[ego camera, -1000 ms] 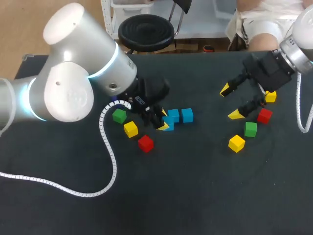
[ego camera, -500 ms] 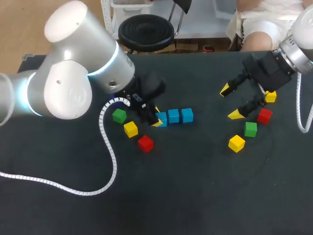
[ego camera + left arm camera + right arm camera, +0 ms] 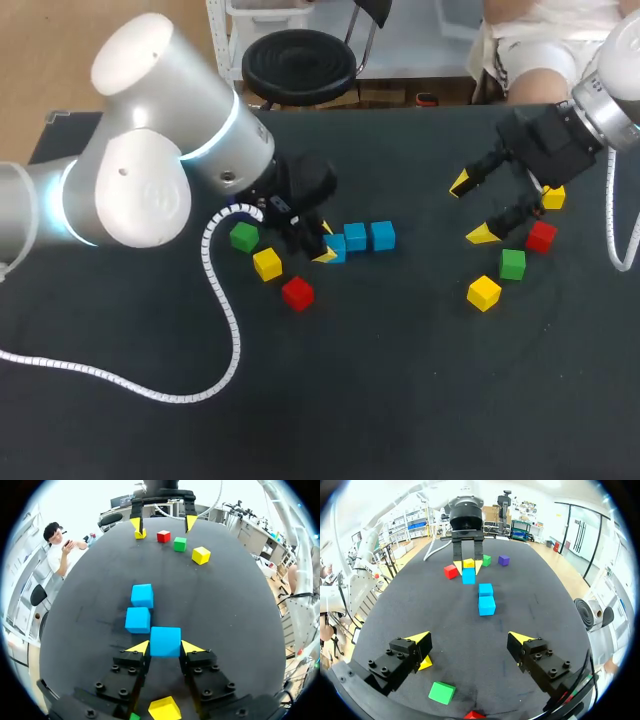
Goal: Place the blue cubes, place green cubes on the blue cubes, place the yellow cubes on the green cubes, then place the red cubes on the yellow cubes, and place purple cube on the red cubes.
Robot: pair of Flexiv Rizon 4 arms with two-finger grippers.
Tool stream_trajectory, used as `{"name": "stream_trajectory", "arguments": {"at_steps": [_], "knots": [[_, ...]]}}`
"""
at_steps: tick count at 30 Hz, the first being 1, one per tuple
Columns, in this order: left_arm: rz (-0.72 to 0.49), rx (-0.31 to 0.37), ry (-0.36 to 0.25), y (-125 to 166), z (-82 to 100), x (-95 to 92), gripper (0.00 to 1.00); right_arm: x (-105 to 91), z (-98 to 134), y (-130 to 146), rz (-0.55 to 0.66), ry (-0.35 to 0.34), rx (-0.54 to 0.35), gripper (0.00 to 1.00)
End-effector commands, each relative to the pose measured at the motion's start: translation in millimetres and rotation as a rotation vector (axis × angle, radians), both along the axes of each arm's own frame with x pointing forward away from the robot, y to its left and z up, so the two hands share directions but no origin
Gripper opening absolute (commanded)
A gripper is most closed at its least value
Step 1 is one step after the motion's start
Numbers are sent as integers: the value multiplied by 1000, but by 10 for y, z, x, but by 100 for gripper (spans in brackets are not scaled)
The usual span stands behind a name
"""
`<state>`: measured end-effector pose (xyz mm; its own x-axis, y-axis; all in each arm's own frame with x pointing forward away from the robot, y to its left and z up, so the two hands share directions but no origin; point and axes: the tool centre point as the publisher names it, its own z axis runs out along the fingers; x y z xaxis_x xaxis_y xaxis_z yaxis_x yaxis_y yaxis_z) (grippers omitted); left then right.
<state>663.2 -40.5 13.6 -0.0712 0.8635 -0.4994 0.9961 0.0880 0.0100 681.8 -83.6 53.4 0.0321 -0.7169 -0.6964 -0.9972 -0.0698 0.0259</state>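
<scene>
The left gripper (image 3: 325, 245) has its two yellow tips pressed on both sides of the near blue cube (image 3: 165, 641). So it is holding that cube, and the cube sits low on the black table (image 3: 400, 400), about in the middle and a bit closer to the far edge. The middle blue cube (image 3: 137, 620) is just beside it. The end blue cube (image 3: 142, 595) comes right after that, so the three blue ones make a short, slightly bent row.

Toward the left edge from the row sit the left green cube (image 3: 243, 237), the left yellow cube (image 3: 267, 264) and the left red cube (image 3: 297, 292), close together but not touching. The purple cube (image 3: 503, 560) is near the green one, mostly hidden by the left arm in the head view.

The right gripper (image 3: 472, 208) hangs near the far right corner with its fingers spread wide and nothing between them. Near it lie the right red cube (image 3: 541, 236), the right green cube (image 3: 513, 264) and the front yellow cube (image 3: 484, 292). The back yellow cube (image 3: 553, 197) peeks out from behind the gripper.
</scene>
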Motion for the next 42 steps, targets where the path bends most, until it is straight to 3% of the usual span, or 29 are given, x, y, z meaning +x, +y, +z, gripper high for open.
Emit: {"name": "stream_trajectory", "arguments": {"at_steps": [1, 21, 42], "knots": [[11, 6, 12, 24, -36, 48, 0, -5, -3, -2, 0, -2, 2, 100], [39, 5, 4, 28, -109, 232, 0, -5, -3, -2, 0, -2, 2, 100], [56, -3, 15, 73, -182, 297, 0, -5, -3, -2, 0, -2, 2, 100]]}}
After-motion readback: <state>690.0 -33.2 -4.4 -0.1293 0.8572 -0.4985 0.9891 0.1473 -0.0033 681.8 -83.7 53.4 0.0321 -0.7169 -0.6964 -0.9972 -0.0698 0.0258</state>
